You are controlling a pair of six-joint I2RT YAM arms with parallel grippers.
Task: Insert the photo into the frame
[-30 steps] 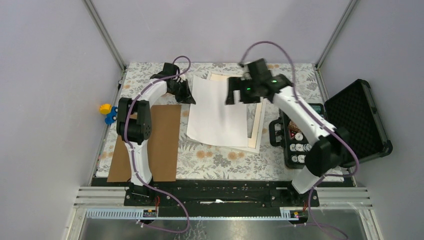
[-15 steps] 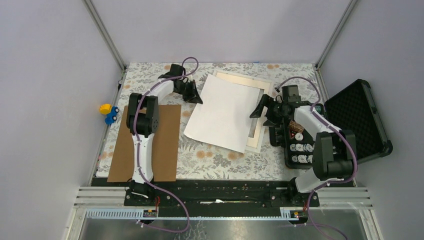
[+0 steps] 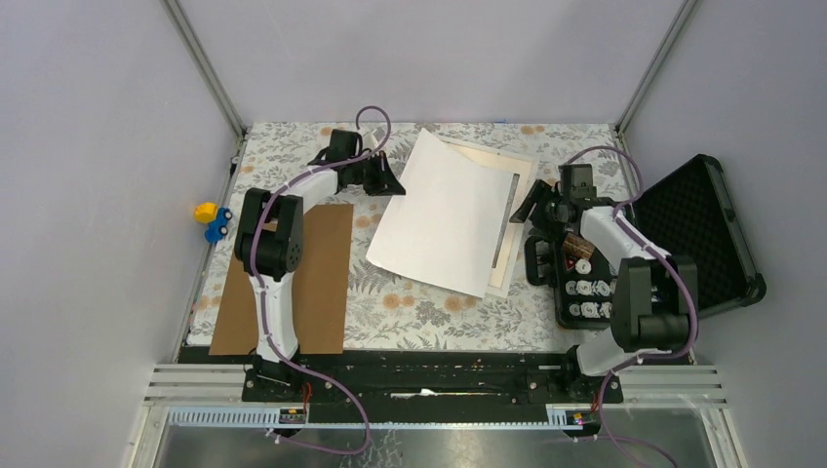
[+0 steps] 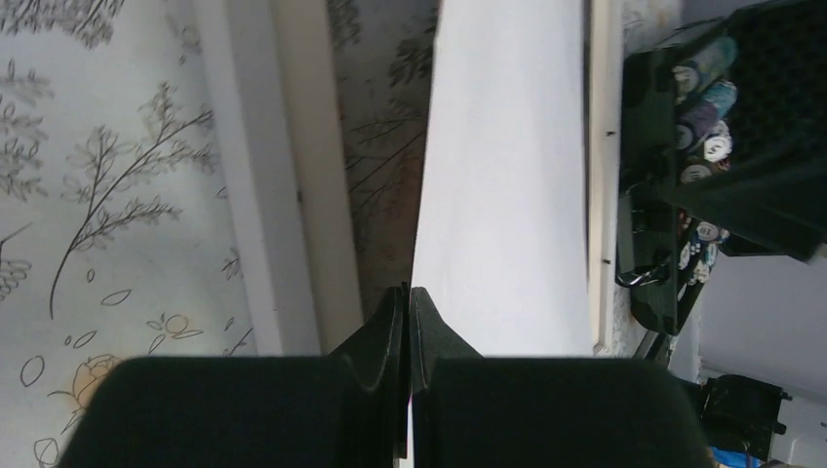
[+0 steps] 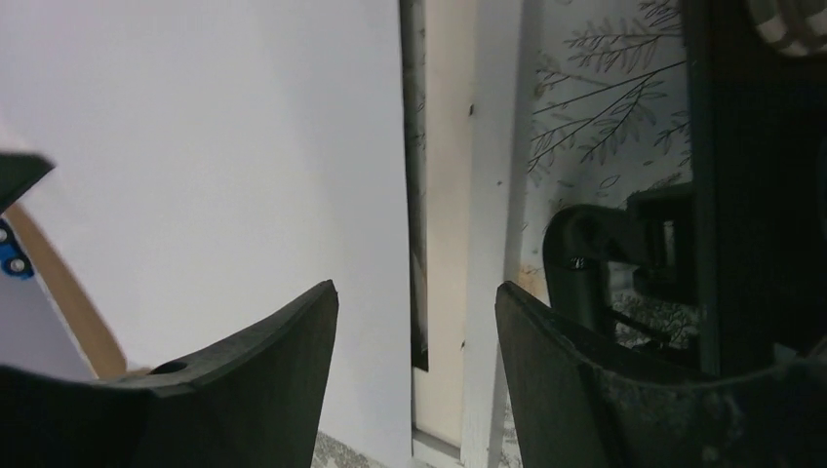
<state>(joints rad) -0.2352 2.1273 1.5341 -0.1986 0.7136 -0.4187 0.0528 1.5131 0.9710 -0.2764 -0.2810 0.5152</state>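
The photo (image 3: 449,214) shows only its plain white back. It lies slanted over the frame (image 3: 519,190), whose white and cream edge shows along the far and right sides. My left gripper (image 3: 392,182) is shut on the photo's left edge (image 4: 507,166), with the sheet pinched between the jaws. In the left wrist view the frame's bar (image 4: 249,195) runs to the left of the jaws. My right gripper (image 3: 531,207) is open and low at the frame's right side. In its wrist view the photo's edge (image 5: 244,146) and the frame bar (image 5: 492,195) lie between the fingers, untouched.
A brown backing board (image 3: 317,283) lies on the floral cloth at the left, beside my left arm. An open black case (image 3: 683,234) with small items stands at the right, close to my right arm. A yellow and blue toy (image 3: 209,220) sits off the table's left edge.
My right gripper left the sheet's top, swung right and down to the frame's right side, and its jaws narrowed. My left gripper carried the photo's left edge right, turning the sheet over the frame.
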